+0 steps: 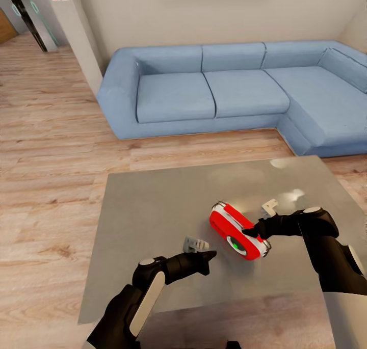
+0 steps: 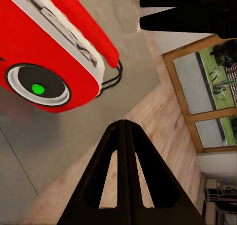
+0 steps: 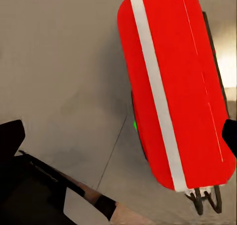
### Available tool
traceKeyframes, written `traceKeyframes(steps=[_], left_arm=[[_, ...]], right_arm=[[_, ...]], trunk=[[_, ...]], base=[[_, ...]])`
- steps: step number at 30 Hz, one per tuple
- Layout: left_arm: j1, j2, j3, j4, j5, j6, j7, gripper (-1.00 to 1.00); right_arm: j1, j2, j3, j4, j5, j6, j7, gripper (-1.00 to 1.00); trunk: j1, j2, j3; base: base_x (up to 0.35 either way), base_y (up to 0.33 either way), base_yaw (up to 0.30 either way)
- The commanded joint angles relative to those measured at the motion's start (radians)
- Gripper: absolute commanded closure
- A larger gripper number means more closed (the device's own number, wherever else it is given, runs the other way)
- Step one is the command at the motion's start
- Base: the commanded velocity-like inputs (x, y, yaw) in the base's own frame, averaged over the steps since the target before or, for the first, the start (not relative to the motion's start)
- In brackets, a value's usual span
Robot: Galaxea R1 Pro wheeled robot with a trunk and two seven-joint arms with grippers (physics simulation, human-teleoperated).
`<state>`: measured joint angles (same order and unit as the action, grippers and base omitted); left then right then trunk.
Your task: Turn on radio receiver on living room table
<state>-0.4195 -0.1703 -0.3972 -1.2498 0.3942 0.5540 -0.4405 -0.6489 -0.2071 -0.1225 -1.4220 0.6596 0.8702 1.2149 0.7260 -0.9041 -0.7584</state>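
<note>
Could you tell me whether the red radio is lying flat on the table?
No: the red rounded radio with white edge band looks tipped, dial facing the left gripper, over the glossy grey table.

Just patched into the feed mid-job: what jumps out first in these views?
The red radio receiver grabs the eye, tipped up over the glossy grey table with its green-centred dial facing the left gripper. Both black arms close on it: the right gripper is at its edge, the left gripper just short of it with fingers together. Behind the table a blue L-shaped sofa spans the wall.
</note>
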Motion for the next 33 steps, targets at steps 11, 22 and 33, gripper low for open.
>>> traceKeyframes(steps=[11, 22, 33], left_arm=[[0.0, 0.0, 0.0, 0.0, 0.0, 0.0, 0.0, 1.0], [0.001, 0.0, 0.0, 0.0, 0.0, 0.0, 0.0, 1.0], [0.001, 0.0, 0.0, 0.001, 0.0, -0.002, 0.0, 1.0]], right_arm=[[0.0, 0.001, -0.006, 0.0, -0.004, 0.003, -0.002, -1.0], [0.0, 0.002, -0.045, 0.0, -0.005, 0.003, -0.003, -1.0], [0.0, 0.002, -0.053, 0.0, -0.005, 0.001, -0.003, -1.0]], trunk=[[0.0, 0.0, 0.0], [0.0, 0.0, 0.014], [0.0, 0.0, 0.031]], base=[[-0.306, -0.08, 0.0], [-0.092, -0.055, 0.0], [-0.003, -0.001, 0.0]])
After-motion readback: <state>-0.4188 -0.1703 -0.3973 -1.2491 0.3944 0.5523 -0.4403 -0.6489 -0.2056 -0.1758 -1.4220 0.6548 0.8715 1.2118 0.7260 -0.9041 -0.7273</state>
